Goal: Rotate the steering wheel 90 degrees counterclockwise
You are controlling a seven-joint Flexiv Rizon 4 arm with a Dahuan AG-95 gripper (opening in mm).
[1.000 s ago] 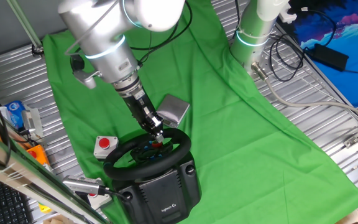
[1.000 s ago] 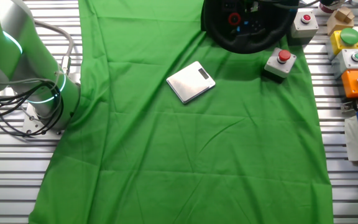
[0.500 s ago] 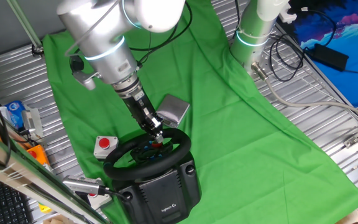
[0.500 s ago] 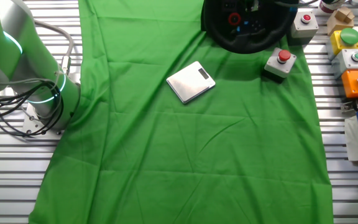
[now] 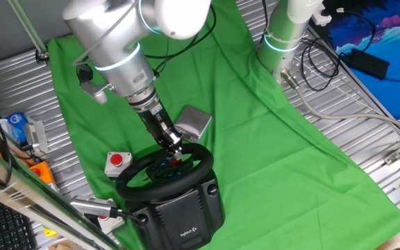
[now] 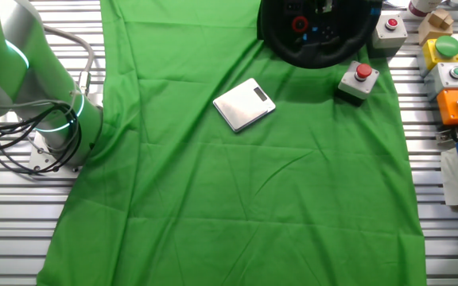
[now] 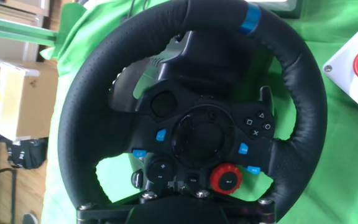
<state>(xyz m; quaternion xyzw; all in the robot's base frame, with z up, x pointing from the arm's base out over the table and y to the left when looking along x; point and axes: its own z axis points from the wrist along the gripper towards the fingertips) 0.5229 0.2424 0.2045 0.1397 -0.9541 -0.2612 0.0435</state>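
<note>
The steering wheel (image 5: 139, 170) is black and round, and it sits on a bulky black base (image 5: 186, 222) with a white logo at the near edge of the green cloth. My gripper (image 5: 176, 148) reaches down over its far rim to the red dial on the hub. In the hand view the wheel (image 7: 79, 118) fills the frame, with red and blue hub buttons and a blue stripe on the rim at the upper right. My gripper (image 7: 173, 208) hides the bottom stretch of the rim and looks shut. In the other fixed view only the wheel's lower part (image 6: 293, 52) shows at the top edge.
A red push-button on a white box (image 5: 118, 162) (image 6: 362, 78) stands right beside the wheel. A grey metal box (image 5: 195, 123) (image 6: 245, 103) lies on the cloth behind my gripper. More button boxes (image 6: 452, 75) line the table edge. A second arm's base (image 5: 283, 35) stands at the cloth's far corner.
My arm's upper joints have shifted slightly. The gripper stays at the same spot by the red dial, and the wheel shows no clear turn.
</note>
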